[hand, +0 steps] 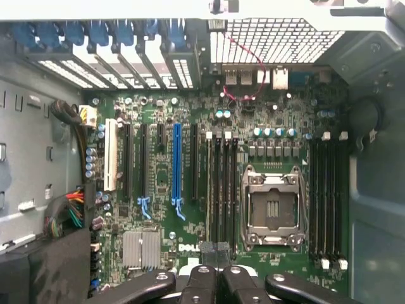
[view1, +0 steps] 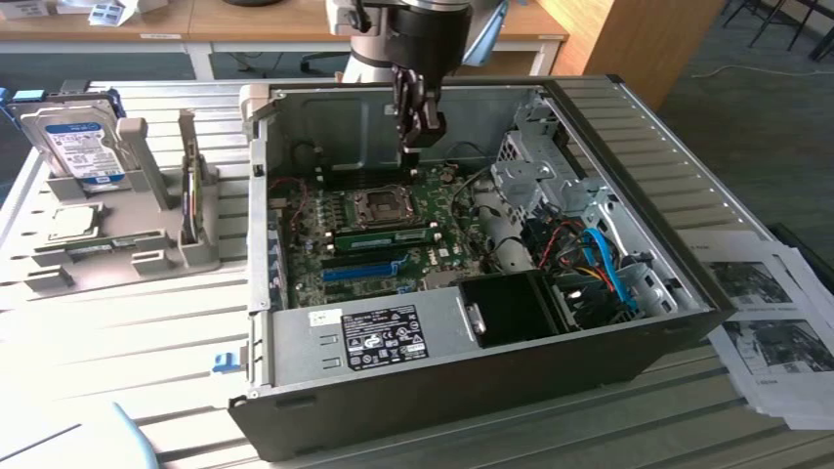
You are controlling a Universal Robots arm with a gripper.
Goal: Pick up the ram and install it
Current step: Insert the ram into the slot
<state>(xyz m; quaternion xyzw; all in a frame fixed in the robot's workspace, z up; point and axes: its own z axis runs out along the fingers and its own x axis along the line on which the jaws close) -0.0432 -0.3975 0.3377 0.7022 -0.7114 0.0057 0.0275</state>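
One ram [view1: 387,237], a green stick with black chips, sits in a motherboard slot between the CPU socket [view1: 381,203] and the long blue slot [view1: 359,269]. A second thin stick [view1: 193,200] stands on edge in the grey holder [view1: 111,256], left of the case in the exterior view. My gripper [view1: 420,140] hangs inside the open case above the far part of the motherboard, past the socket and clear of both sticks. In the wrist view my gripper [hand: 216,249] has its fingertips pressed together with nothing between them, over the black memory slots [hand: 223,183].
The open computer case [view1: 651,186] walls in the motherboard, with drive cages and blue cables on the exterior view's right. A blue-labelled hard drive [view1: 81,145] stands in the holder, with a CPU chip [view1: 72,223] beside it. Printed papers [view1: 769,322] lie right of the case.
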